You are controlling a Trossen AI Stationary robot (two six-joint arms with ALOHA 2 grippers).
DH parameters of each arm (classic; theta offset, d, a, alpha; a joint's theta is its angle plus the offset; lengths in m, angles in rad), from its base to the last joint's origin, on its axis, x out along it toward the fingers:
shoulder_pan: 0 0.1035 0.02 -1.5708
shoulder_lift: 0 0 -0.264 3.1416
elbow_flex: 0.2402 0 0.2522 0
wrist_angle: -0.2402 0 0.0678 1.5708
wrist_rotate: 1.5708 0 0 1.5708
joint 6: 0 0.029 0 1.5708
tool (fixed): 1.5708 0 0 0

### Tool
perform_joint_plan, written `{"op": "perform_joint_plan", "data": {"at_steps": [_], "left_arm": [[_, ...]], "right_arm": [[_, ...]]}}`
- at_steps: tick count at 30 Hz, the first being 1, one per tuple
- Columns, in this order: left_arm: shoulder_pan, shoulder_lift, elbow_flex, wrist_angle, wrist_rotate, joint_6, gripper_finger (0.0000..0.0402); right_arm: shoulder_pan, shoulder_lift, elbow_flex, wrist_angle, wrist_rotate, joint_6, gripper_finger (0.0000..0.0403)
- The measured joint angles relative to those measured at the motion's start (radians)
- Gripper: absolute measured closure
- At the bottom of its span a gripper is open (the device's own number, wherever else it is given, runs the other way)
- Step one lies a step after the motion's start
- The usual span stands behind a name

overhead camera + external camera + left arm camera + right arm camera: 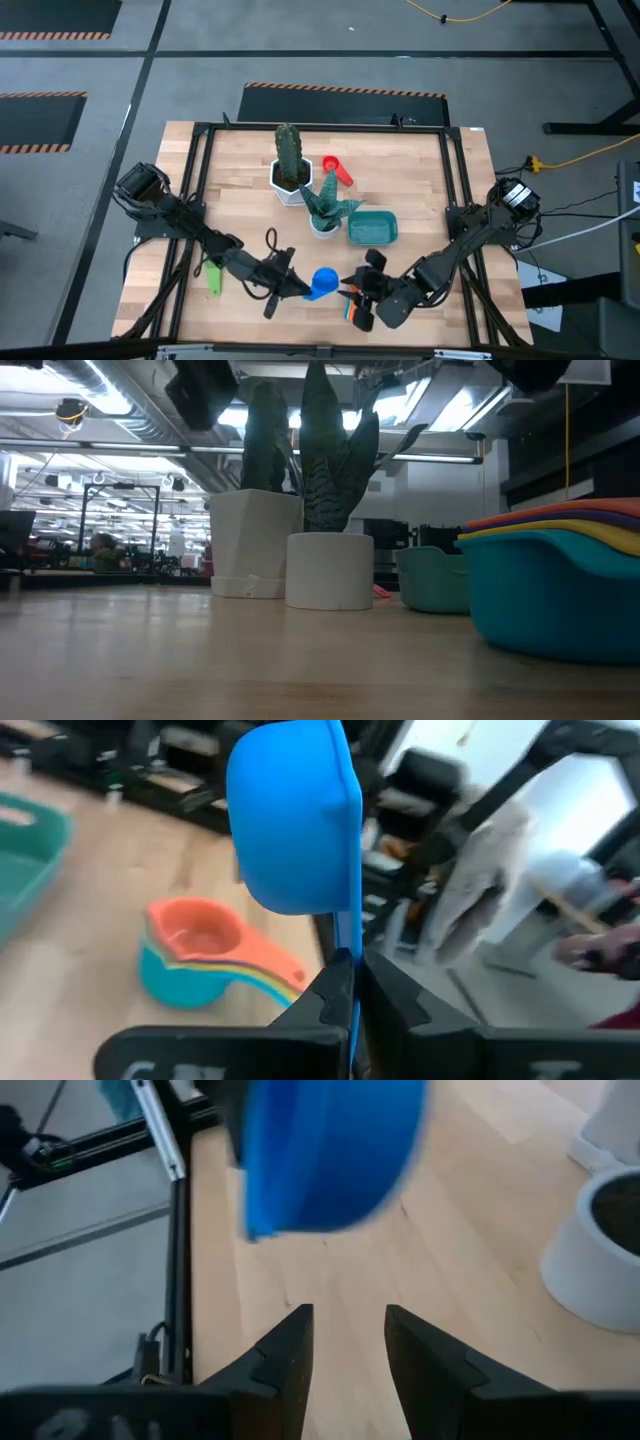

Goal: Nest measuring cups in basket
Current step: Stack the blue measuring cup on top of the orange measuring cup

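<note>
My left gripper (298,287) is near the table's near edge, shut on a blue measuring cup (324,282), whose bowl (290,820) fills its wrist view. My right gripper (356,285) is open just right of that cup and touches nothing; the blue bowl (330,1150) hovers ahead of its fingers. A nested stack of cups (358,312), orange on top (200,935), rests on the table by the right gripper. A green cup (213,277) lies near the left edge and a red cup (338,170) lies behind the pots. The teal basket (372,228) stands right of centre. My left gripper pinches the blue cup's flat handle (346,945) between its two fingers (325,995), coming roughly level from the table's left, along the handle. The handle stands on edge in the hold and the bowl sticks out beyond the fingertips, apparently clear of the table.
A white hexagonal cactus pot (290,172) and a white snake-plant pot (325,215) stand mid-table, just left of the basket (435,580). The stack of cups (560,585) looms at the right of the low view. A black frame (190,200) borders the wooden top.
</note>
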Motion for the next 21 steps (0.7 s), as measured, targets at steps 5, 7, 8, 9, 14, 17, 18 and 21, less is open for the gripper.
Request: {"op": "perform_joint_plan", "data": {"at_steps": [5,7,8,9,14,17,18,21], "left_arm": [[-0.001,0.0,0.0,-0.102,-0.036,-0.007,0.0399],[-0.004,0.0,0.0,-0.116,-0.05,-0.006,0.0399],[-0.004,0.0,0.0,-0.123,-0.052,-0.006,0.0398],[-0.005,0.0,0.0,-0.13,-0.052,-0.005,0.0398],[-0.011,0.0,0.0,-0.146,-0.052,-0.002,0.0399],[-0.012,0.0,0.0,-0.146,-0.052,-0.002,0.0398],[-0.012,0.0,0.0,-0.146,-0.052,-0.002,0.0398],[-0.012,0.0,0.0,-0.147,-0.052,-0.002,0.0397]], "right_arm": [[0.009,0.0,0.0,0.002,-0.011,-0.015,0.0273],[0.01,-0.002,0.0,0.001,-0.01,-0.015,0.0273],[0.01,-0.005,0.0,0.001,-0.008,-0.015,0.0273],[0.01,-0.007,0.0,0.002,-0.004,-0.015,0.0273],[0.008,-0.008,0.0,0.001,0.082,-0.019,0.0273],[0.003,-0.008,0.0,0.0,0.122,-0.021,0.0273],[0.002,-0.008,0.0,0.0,0.126,-0.025,0.0273],[-0.001,-0.008,0.0,0.0,0.128,-0.047,0.0273]]}}
